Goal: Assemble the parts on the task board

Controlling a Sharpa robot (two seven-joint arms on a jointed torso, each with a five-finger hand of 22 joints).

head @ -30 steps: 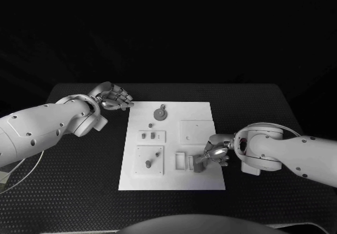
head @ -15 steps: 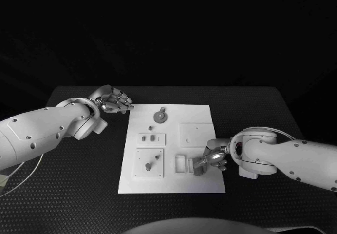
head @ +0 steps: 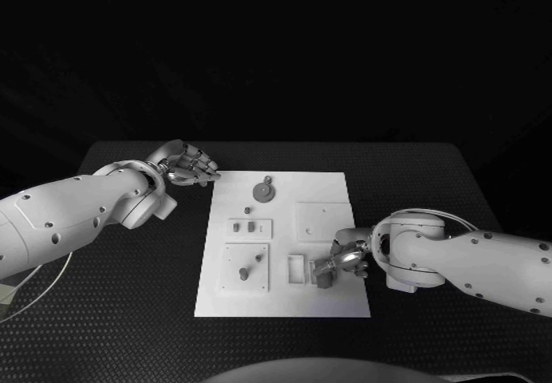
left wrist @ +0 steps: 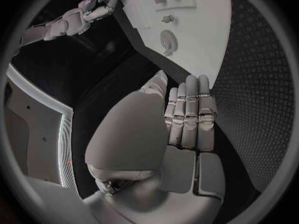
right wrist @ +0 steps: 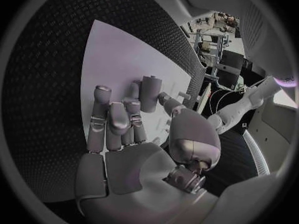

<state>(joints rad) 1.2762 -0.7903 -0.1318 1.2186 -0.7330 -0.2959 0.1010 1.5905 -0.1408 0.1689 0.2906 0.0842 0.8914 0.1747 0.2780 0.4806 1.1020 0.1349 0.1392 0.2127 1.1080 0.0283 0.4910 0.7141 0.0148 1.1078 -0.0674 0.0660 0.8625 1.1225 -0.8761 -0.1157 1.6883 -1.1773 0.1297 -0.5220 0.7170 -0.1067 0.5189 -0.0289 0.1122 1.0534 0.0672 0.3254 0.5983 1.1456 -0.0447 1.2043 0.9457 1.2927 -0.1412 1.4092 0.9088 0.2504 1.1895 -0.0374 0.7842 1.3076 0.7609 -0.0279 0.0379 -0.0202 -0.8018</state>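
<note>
So the part in play is a small grey block (head: 325, 277), sitting on the lower right of the white task board (head: 333, 183) in the head view, right next to a little rectangular frame piece (head: 297, 269) on its left. The right hand (head: 348, 258) is right on top of it, coming in from the right side of the frame, fingers curled above the block's upper end. In the right wrist view the same block (right wrist: 149, 93) stands up between the fingertips and the thumb (right wrist: 167, 100), with the other fingers (right wrist: 99, 115) bent in beside it. Long axis of the block runs roughly up-down in the head picture, tilted a bit so its top end leans toward the hand.

Moving outward on the board: left of the frame piece there's a square plate with a small peg (head: 242, 272) in it, above that a smaller plate with two short pieces (head: 245, 227), and a round disc (head: 263, 191) near the board's upper edge. A plain raised square (head: 322, 218) sits just above the right hand.

The left hand (head: 187, 165) is way off at the upper left, off the board's top left corner, over the black table (head: 460, 191). Fingers mostly straight side by side in the left wrist view (left wrist: 187, 115), nothing in them.
</note>
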